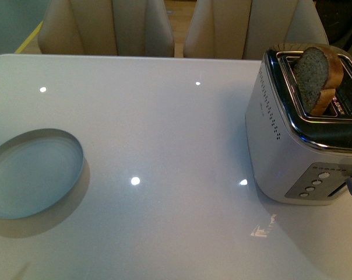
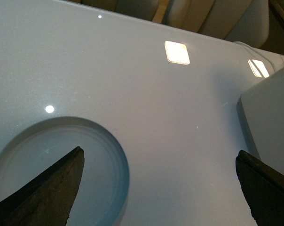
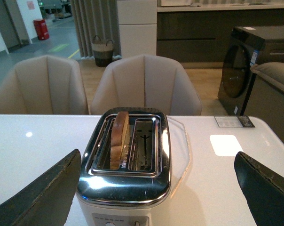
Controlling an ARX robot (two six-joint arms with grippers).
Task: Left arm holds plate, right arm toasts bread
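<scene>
The pale blue-grey plate (image 1: 33,175) lies flat on the white table at the left, with nothing on it. In the left wrist view my left gripper (image 2: 158,151) hangs open above the table just beside the plate (image 2: 38,150), one finger (image 2: 52,193) over its rim. The bread (image 1: 319,76) stands upright in one slot of the silver-and-white toaster (image 1: 298,140) at the right, its rounded top sticking out. My right gripper (image 3: 157,154) is open in front of the toaster (image 3: 125,179), its fingers wide on either side, and the bread (image 3: 119,139) shows in the slot beyond them. Neither arm shows clearly in the front view.
The glossy white table (image 1: 182,146) stretches between plate and toaster. Two beige chairs (image 1: 106,26) (image 1: 246,26) stand behind its far edge. The toaster's second slot (image 3: 145,143) holds nothing. A dark appliance (image 3: 243,61) stands in the room behind.
</scene>
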